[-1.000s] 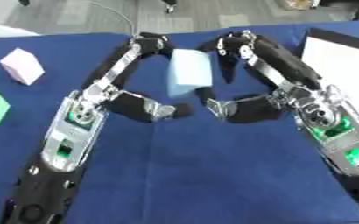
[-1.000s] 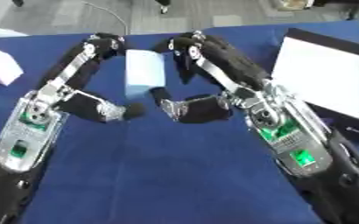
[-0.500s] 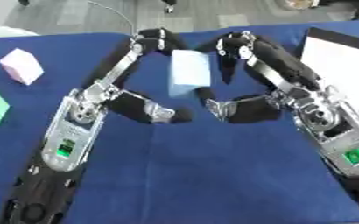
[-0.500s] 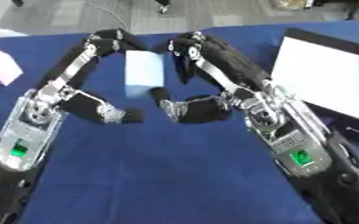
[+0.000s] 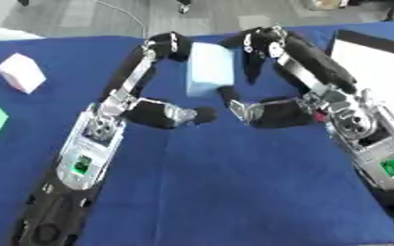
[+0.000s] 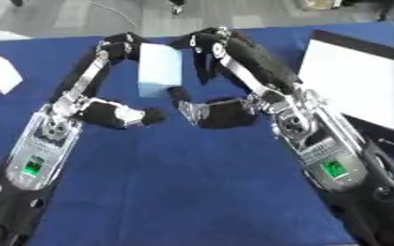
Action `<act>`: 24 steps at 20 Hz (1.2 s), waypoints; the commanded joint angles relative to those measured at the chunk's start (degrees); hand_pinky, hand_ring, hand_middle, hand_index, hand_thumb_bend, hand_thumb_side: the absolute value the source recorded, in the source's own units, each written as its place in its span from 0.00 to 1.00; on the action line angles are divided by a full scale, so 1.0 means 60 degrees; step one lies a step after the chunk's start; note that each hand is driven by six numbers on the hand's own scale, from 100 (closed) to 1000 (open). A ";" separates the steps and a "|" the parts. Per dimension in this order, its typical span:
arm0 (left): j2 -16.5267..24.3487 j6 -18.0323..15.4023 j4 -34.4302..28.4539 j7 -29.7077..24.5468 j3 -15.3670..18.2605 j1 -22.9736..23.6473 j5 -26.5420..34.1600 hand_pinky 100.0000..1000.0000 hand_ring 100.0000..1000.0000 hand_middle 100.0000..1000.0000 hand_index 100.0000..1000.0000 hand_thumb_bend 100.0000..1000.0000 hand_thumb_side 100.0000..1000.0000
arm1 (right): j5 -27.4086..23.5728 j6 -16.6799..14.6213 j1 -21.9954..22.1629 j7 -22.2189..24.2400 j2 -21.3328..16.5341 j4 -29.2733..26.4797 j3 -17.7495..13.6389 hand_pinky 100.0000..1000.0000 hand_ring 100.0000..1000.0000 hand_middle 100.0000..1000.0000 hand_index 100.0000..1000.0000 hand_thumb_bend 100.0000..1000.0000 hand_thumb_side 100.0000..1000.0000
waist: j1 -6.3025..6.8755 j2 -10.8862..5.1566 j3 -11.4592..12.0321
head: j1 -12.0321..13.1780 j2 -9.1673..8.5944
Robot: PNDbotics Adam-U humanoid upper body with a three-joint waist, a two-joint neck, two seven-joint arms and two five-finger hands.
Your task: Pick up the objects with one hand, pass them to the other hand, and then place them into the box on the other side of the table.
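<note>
above the blue worktop's far middle, the left hand (image 5: 168, 47) and right hand (image 5: 264, 44) both curled fingers against a pale blue block (image 5: 210, 68) held between them, a handover best finished by the right hand closing fully before the left let go.

Even, fairly bright overhead light fills both views, with no harsh glare. The blue surface (image 5: 234, 192) shows only faint, soft shadows under the arms. Everything is mildly soft and blurred, edges smeared most toward twelve o'clock. The white box (image 6: 360, 86) at three o'clock is nearly blown out, its detail lost.
</note>
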 commanded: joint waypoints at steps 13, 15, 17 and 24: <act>0.0021 0.0176 0.0124 0.0727 0.0312 0.0081 0.0292 0.71 0.66 0.67 0.79 0.77 0.47 | 0.0149 -0.0216 0.0130 -0.0638 0.0144 -0.0149 -0.0697 0.37 0.80 0.24 0.35 0.00 0.21 | -0.0162 0.0031 -0.0070 | 0.0003 -0.0025; 0.0081 0.0196 0.0185 0.0747 0.0395 0.0194 0.0220 0.71 0.66 0.67 0.79 0.77 0.47 | 0.0133 -0.0331 0.0155 -0.0960 0.0113 -0.0149 -0.1014 0.38 0.79 0.24 0.34 0.00 0.16 | -0.0152 0.0026 -0.0095 | -0.0002 -0.0025; 0.0154 0.0211 0.0231 0.0796 0.0480 0.0316 0.0142 0.71 0.66 0.67 0.79 0.77 0.48 | 0.0071 -0.0434 0.0203 -0.1299 0.0029 -0.0149 -0.1344 0.38 0.79 0.25 0.34 0.00 0.15 | -0.0140 0.0024 -0.0119 | -0.0022 -0.0025; 0.0611 0.0301 0.0016 0.1143 0.0893 0.1048 -0.0003 0.71 0.66 0.66 0.78 0.76 0.48 | 0.0096 -0.0150 0.0600 -0.2603 -0.0688 -0.0149 -0.2969 0.40 0.77 0.25 0.34 0.00 0.12 | -0.0051 0.0030 -0.0189 | -0.0367 -0.0025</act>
